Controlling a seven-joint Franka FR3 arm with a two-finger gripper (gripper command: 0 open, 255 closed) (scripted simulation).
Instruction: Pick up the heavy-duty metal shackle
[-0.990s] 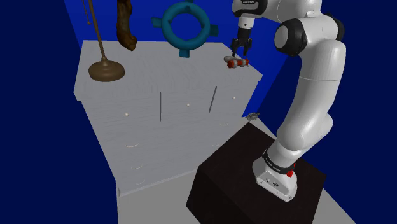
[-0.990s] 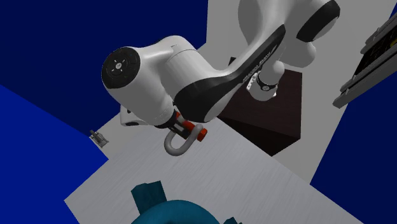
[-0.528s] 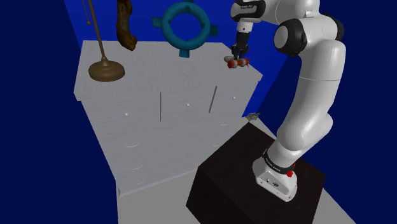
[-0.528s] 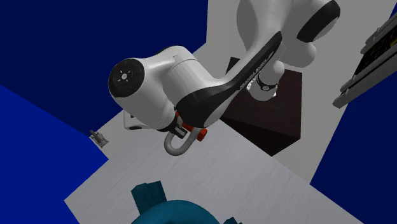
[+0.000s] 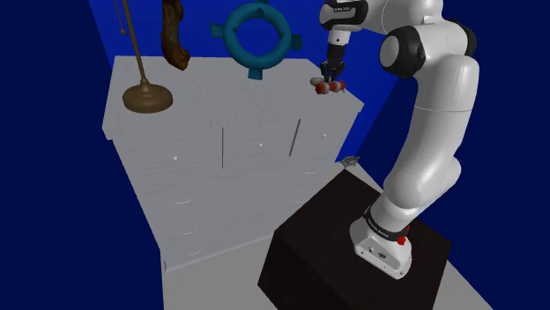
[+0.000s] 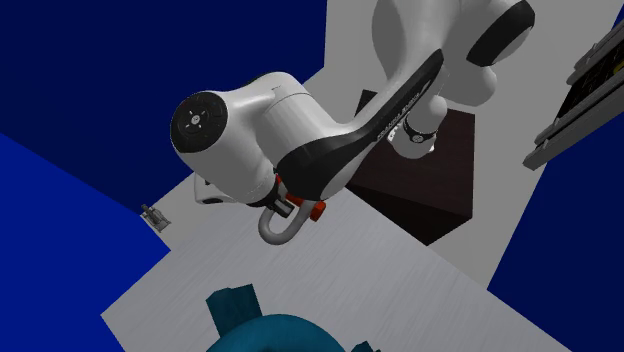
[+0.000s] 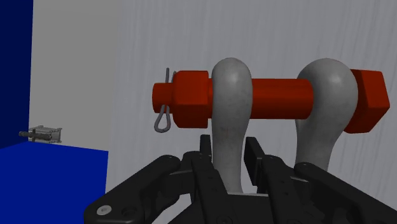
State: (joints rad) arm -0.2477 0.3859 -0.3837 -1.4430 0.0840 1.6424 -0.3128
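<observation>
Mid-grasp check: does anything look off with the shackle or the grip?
The jaws clasp only one leg of the shackle, not its middle; the other leg and the red pin's head stick out to one side. It might tilt on lifting. Nothing looks damaged.

Flat even simulator lighting, soft shading, faint shadows, no glare

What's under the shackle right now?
The pale grey cabinet top lies under the shackle. The gripper clasps one leg of it. The shackle and the fingers cover the spot directly beneath, so I cannot tell whether it touches the surface.
</observation>
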